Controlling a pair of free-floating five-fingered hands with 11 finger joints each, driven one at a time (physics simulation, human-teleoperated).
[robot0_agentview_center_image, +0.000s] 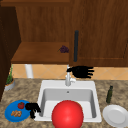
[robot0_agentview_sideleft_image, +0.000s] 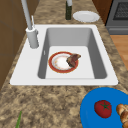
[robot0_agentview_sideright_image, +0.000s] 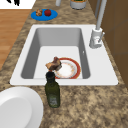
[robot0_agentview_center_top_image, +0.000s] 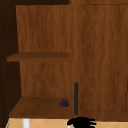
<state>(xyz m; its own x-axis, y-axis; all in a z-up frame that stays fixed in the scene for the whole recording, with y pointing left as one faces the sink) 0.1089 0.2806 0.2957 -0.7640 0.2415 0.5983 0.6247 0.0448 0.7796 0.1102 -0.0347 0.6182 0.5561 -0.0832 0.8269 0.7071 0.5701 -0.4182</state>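
My right hand (robot0_agentview_center_image: 81, 71) floats open above the faucet (robot0_agentview_center_image: 68, 78), its straight fingers pointing right, just below the dark handle (robot0_agentview_center_image: 76, 46) of the shut cabinet door; the upper view catches this hand (robot0_agentview_center_top_image: 81, 122) at its bottom edge. My left hand (robot0_agentview_center_image: 32, 108) hangs with relaxed fingers over the right rim of a blue plate (robot0_agentview_center_image: 10, 111) that carries a tomato (robot0_agentview_center_image: 21, 105) and bread (robot0_agentview_center_image: 16, 113). It holds nothing. In the sink (robot0_agentview_sideleft_image: 97, 60) lies a red-rimmed plate (robot0_agentview_sideleft_image: 60, 63) with a brown piece of food (robot0_agentview_sideleft_image: 73, 59). Purple grapes (robot0_agentview_center_image: 64, 49) sit on the open shelf.
A big red round shape (robot0_agentview_center_image: 67, 114) covers the sink's front edge. An olive-oil bottle (robot0_agentview_center_image: 109, 94) and a white plate (robot0_agentview_center_image: 115, 115) stand on the counter to the right. A potted plant (robot0_agentview_center_image: 9, 81) is at the far left. A stove (robot0_agentview_sideleft_image: 120, 15) adjoins the counter.
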